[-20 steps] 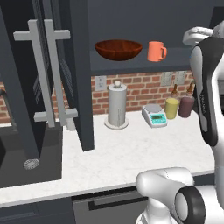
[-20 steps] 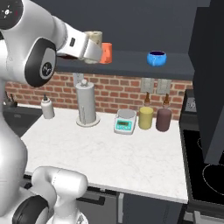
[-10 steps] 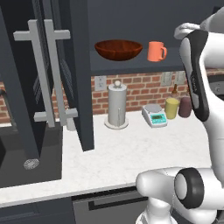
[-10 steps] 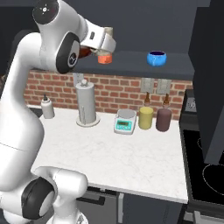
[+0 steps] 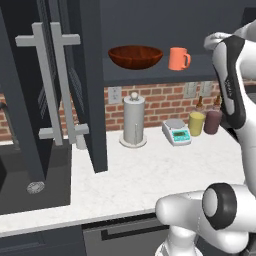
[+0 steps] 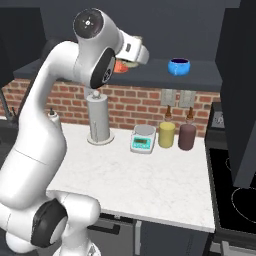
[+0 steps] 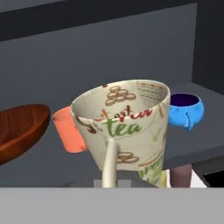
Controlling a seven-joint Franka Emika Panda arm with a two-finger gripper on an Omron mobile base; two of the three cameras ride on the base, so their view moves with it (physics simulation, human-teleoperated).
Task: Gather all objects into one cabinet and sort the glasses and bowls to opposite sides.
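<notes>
- Holding the cream cup [image 7: 127, 131] clenched in my claw [image 7: 114, 178], raised at the cabinet shelf [image 6: 200, 77];
- Shelved already: brown bowl [image 5: 135, 56], orange mug [image 5: 178, 58], blue mug [image 6: 179, 66];
- Remaining, as I judge: set the cup opposite the bowl.

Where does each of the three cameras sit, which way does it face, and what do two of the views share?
Left base view: behind the arm's left, facing the open cabinet; white arm at right.
Right base view: behind the arm's right, facing the shelf's blue mug; arm at left.
Hand view: on the hand, shut on the cream cup.
Shared: both base views show the paper-towel holder.
</notes>
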